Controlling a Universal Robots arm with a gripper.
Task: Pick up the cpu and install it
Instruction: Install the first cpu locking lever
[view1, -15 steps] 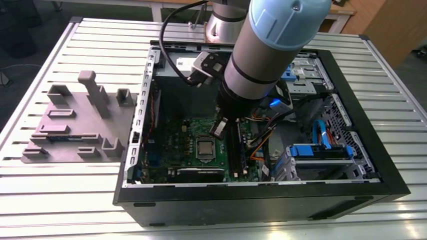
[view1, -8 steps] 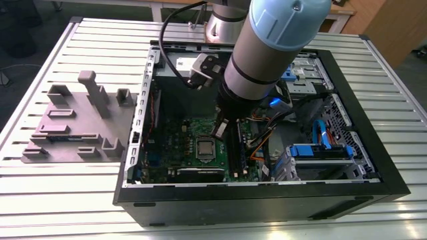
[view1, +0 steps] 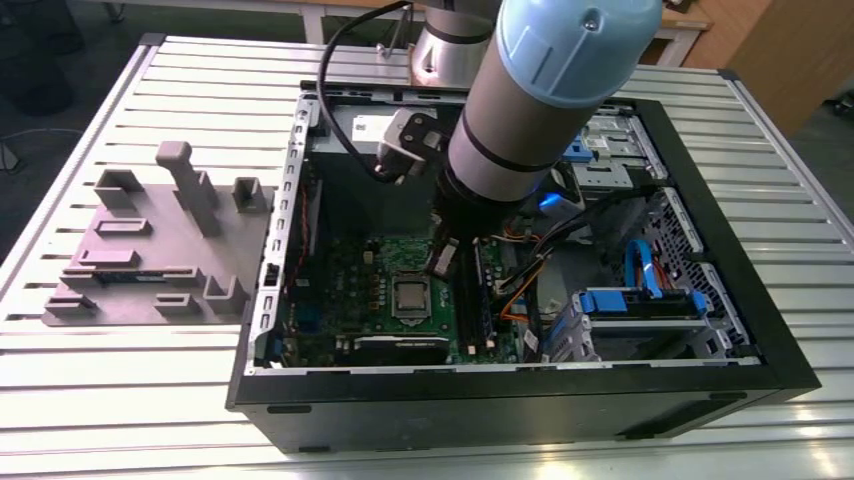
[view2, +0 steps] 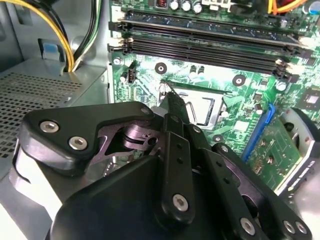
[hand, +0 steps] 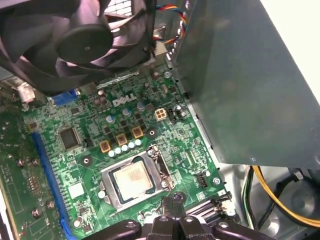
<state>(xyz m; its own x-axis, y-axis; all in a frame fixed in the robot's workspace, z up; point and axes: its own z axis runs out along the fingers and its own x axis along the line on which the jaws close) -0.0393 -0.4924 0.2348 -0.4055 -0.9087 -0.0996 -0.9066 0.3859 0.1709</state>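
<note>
already seated in its motherboard (hand: 85, 165) socket, the cpu (hand: 132, 179) lies just below the gripper (hand: 176, 216), jaws together, empty.

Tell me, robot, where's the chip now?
Tool inside case, above board. Cpu sitting in socket, not held. Nothing over it.

The arm (view1: 534, 90) reaches steeply downward, its wrist low. The gripper (view2: 172, 107) points down, its black fingers (view2: 175, 145) drawn together, holding nothing.
</note>
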